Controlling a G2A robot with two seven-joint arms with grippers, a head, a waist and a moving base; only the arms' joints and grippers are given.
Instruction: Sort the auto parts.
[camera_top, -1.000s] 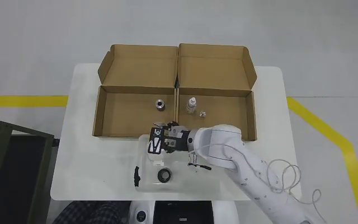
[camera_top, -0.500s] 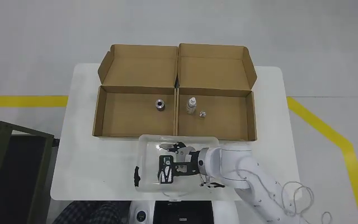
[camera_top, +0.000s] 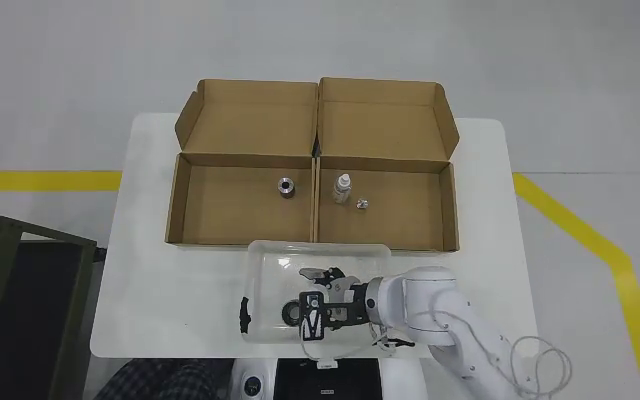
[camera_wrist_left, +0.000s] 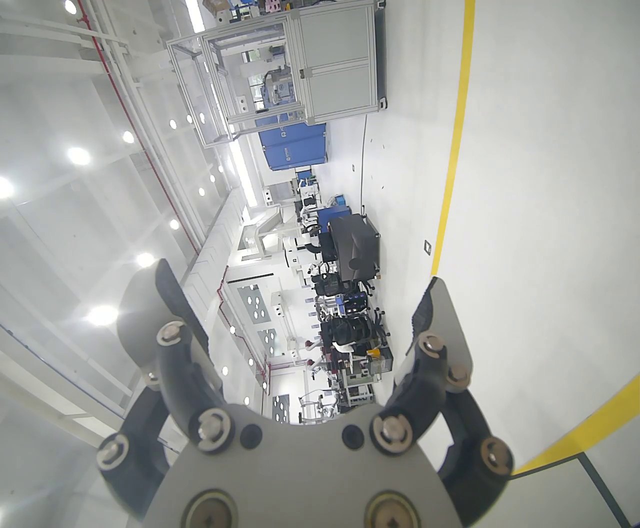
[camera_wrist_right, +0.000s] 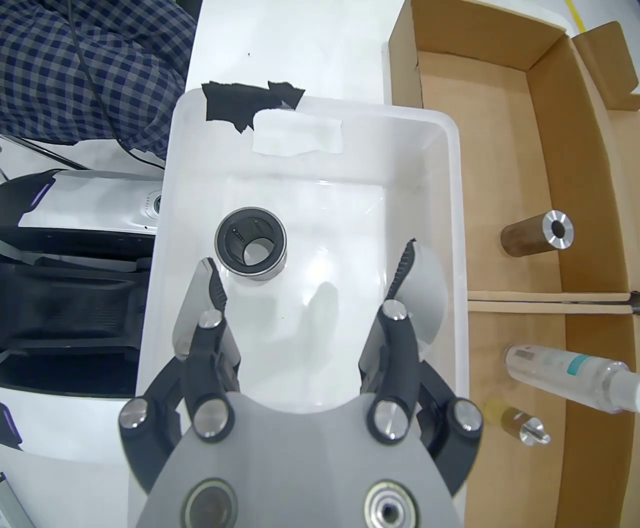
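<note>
A black ring-shaped bearing (camera_wrist_right: 251, 244) lies in the clear plastic bin (camera_wrist_right: 452, 200) at the table's near edge. My right gripper (camera_wrist_right: 310, 265) hangs open well above the bin floor, with the bearing beside one fingertip and outside the gap. In the top view the right gripper (camera_top: 308, 317) sits over the bin (camera_top: 262, 262), next to the bearing (camera_top: 291, 313). The left cardboard box (camera_top: 190, 205) holds a metal cylinder (camera_top: 286, 185). A small bottle (camera_top: 343, 187) and a small metal fitting (camera_top: 363, 203) lie in the right box (camera_top: 420, 210). My left gripper (camera_wrist_left: 297, 285) is open and holds nothing.
Both boxes stand side by side behind the bin with their lids folded back. A strip of black tape (camera_top: 243, 314) sticks to the bin's left end. Bare white table lies to the left of the bin and boxes.
My right gripper has moved from the bin's far edge by the boxes toward the near side, and now hangs well above the bin beside the bearing. The parts have not moved.
</note>
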